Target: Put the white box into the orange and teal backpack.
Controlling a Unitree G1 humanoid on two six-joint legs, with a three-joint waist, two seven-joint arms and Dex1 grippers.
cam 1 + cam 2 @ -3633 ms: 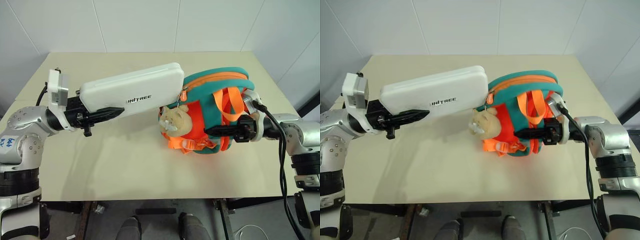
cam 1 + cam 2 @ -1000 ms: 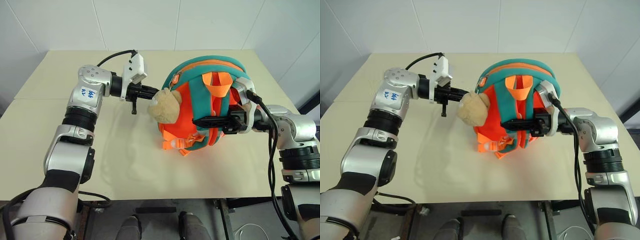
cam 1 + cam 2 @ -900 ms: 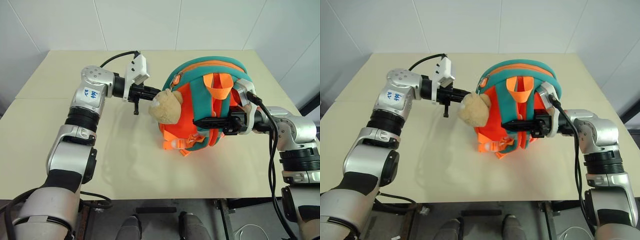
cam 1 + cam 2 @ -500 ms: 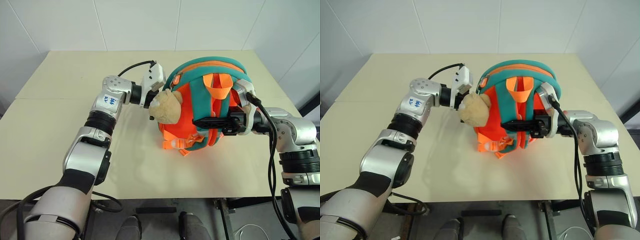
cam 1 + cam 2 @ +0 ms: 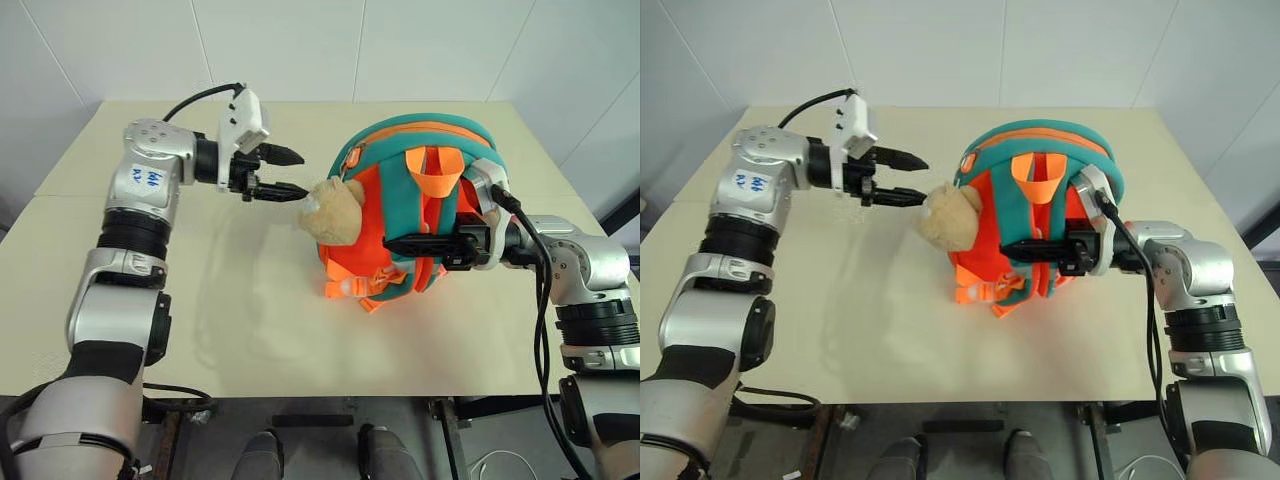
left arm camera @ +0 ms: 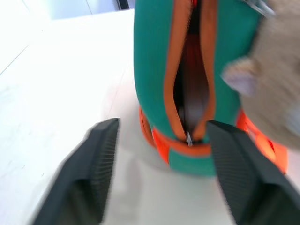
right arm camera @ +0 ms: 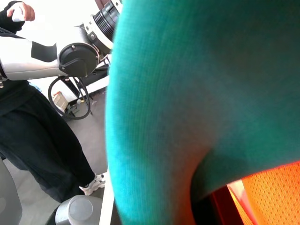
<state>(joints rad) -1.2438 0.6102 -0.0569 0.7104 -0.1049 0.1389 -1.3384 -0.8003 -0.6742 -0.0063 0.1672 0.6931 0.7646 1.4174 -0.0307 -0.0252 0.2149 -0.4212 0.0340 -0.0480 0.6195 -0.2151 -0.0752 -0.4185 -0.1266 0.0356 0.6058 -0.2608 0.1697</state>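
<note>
One backpack (image 5: pixel 420 215), no legible writing — left claw (image 5: pixel 290 172) spread

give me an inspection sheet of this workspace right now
surface: beige tabletop, bare around the bag
job's things: small orange and teal fabric backpack stands upright, tan plush animal on its side, zipper part open in the left wrist view; white box not visible
clutter: nothing seen
grippers: left pincer open, just short of the plush; right pincer shut on the bag's teal fabric
cables: black cable along the right arm
surroundings: white panelled walls; a person in dark clothes beside the table
</note>
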